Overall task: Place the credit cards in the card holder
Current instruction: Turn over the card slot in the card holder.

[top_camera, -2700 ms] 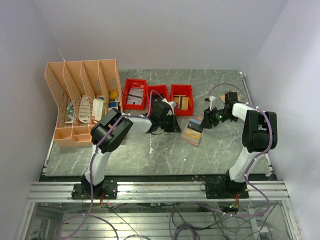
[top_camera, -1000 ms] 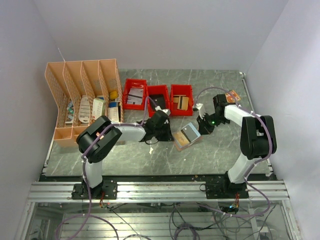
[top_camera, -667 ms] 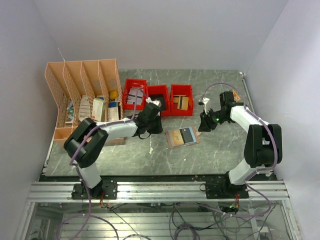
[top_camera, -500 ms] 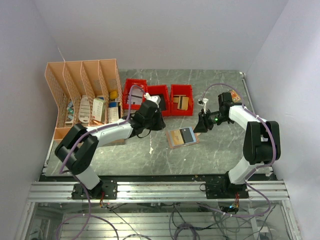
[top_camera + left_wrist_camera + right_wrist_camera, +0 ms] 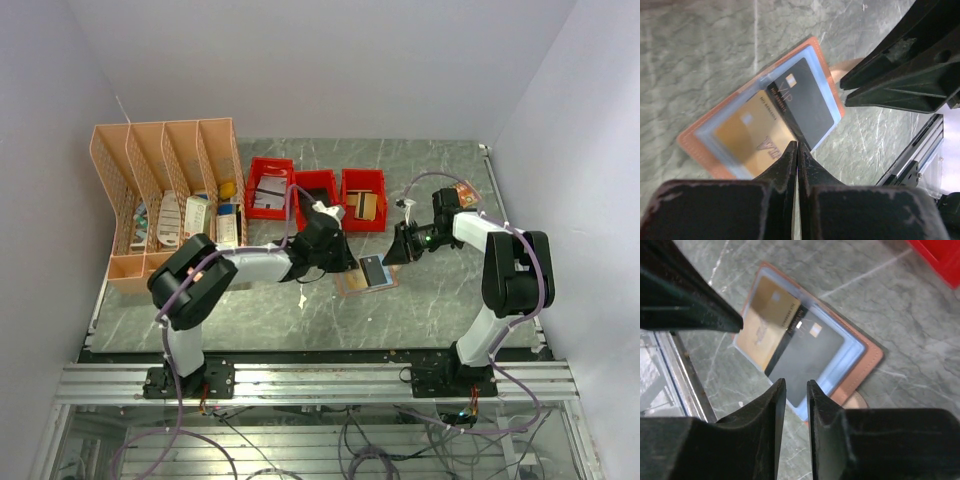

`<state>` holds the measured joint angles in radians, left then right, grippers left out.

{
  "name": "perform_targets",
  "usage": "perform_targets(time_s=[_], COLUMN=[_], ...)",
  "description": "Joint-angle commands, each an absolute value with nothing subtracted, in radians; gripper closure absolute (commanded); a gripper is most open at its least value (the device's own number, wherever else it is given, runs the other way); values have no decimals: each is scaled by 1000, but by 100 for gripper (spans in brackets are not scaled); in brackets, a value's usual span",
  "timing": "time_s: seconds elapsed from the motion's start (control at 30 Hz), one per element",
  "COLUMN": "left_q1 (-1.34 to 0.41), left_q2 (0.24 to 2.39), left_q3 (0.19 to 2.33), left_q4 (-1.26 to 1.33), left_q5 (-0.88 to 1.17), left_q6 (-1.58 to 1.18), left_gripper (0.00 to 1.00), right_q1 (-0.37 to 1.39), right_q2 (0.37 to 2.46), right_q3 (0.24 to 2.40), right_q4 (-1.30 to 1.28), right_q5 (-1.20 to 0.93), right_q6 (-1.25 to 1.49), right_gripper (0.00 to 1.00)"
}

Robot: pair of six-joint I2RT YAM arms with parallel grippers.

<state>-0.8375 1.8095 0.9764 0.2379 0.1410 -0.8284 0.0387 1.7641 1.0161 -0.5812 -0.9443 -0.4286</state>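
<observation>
The tan-brown leather folding card holder point(image 5: 689, 143) lies flat on the grey marbled table point(image 5: 450, 300). It sits near the middle, slightly toward the right edge and nearer me than the red plastic bins point(image 5: 363, 198). On its pale blue inner panel rest a gold plastic card point(image 5: 747, 137) and a black plastic card point(image 5: 807, 100). The black card overlaps the gold one. I cannot tell whether they are tucked into a pocket. My left fingers point(image 5: 787, 165) are clenched together on nothing, just above the holder's near edge. My right fingers point(image 5: 772, 410) hover at the opposite side, a narrow gap between them, gripping nothing.
</observation>
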Motion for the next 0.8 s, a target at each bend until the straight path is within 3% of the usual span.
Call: perform_targets(time_s=[0.0, 0.33, 0.77], left_q1=[-864, -882, -883], left_q2=[1871, 1958, 2014], left_q3=[1108, 1189, 1204], left_q4=[111, 50, 70], left_q5=[94, 101, 126], left_q6=[-788, -791, -827], left_gripper=[93, 93, 72], right_q1=[40, 64, 72], right_q2=[1754, 1786, 1801], right_q3=[976, 980, 981], right_q4=[-502, -497, -500], right_q5=[-831, -746, -736], right_q6=[-345, -331, -334], right_gripper=[78, 80, 79])
